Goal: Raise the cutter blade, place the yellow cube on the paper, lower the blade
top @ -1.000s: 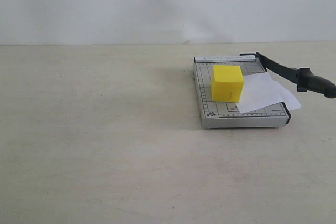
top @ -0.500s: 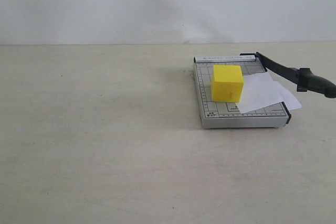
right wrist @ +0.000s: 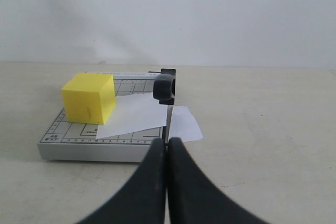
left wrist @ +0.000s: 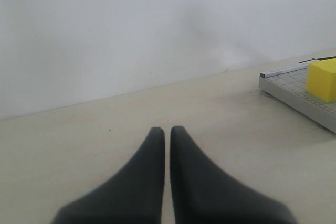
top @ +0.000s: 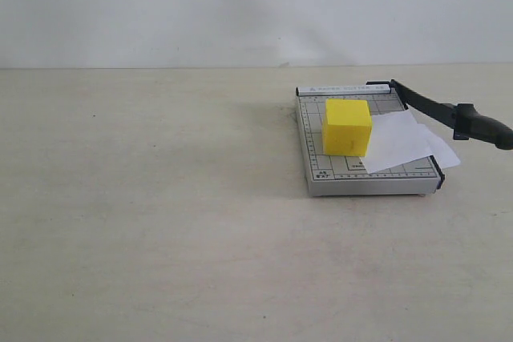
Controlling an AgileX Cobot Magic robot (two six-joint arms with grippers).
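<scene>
The board (top: 369,186) lies on the desk (top: 160,222) and carries everything the task needs. The blade (top: 433,107) is hinged at the board's far corner and slants up and out past its right edge, with the handle (top: 483,128) clear of the surface. It looks as though it is left up so that the bed stays open for loading.

The cube (top: 348,126) sits upright on the board's gridded bed, toward the left of its middle. The paper (top: 397,140) lies askew over the board's right part. One corner touches the cube's base, and its far end pokes out beyond the board's right edge, under the line of the blade. Whether the cube presses on the sheet or only stands against it, I cannot tell. If it does overlap, it would serve as a weight to keep the sheet from sliding.

There is no true container here. The board is the only carrier, and it holds the cube and most of the sheet.

The left claw (left wrist: 167,129) is pressed together and pinches nothing, well off to the board's left. The right claw (right wrist: 167,141) is also pressed together and empty, near the board's front edge and facing the handle end-on. Judging by this, lowering the blade is the step left.
</scene>
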